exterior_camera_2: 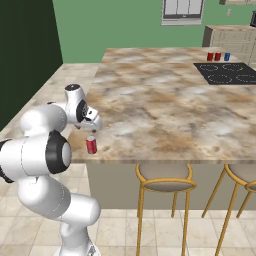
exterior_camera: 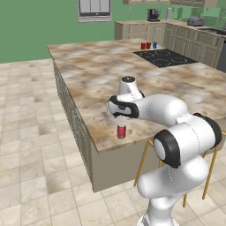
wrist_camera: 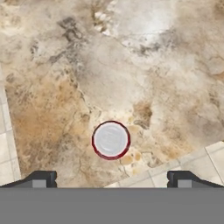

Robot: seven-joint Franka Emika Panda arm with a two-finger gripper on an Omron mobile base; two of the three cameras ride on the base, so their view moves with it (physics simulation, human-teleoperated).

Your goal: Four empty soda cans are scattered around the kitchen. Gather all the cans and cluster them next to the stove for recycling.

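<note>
A red soda can [exterior_camera: 122, 131] with a silver top stands upright near the front left corner of the marble island [exterior_camera: 97, 70]. My gripper [exterior_camera: 120, 117] hangs just above it, pointing down, jaws wide open and empty. From the hand camera the can's top [wrist_camera: 110, 140] lies between and slightly ahead of the fingertips [wrist_camera: 41, 180]. From the right side the same can [exterior_camera_2: 91, 145] sits under the gripper [exterior_camera_2: 94, 129]. Two more red cans [exterior_camera: 146, 45] [exterior_camera_2: 213, 56] stand beside the black stove [exterior_camera: 164, 57] [exterior_camera_2: 227, 73] at the island's far end.
A small blue can-like object [exterior_camera: 155, 45] stands with the red pair. Two gold-legged bar stools [exterior_camera_2: 165, 180] [exterior_camera_2: 245, 175] sit along the island's near side. The island's edge [wrist_camera: 183, 164] lies close to the can. A toaster [exterior_camera: 195, 21] is on the back counter.
</note>
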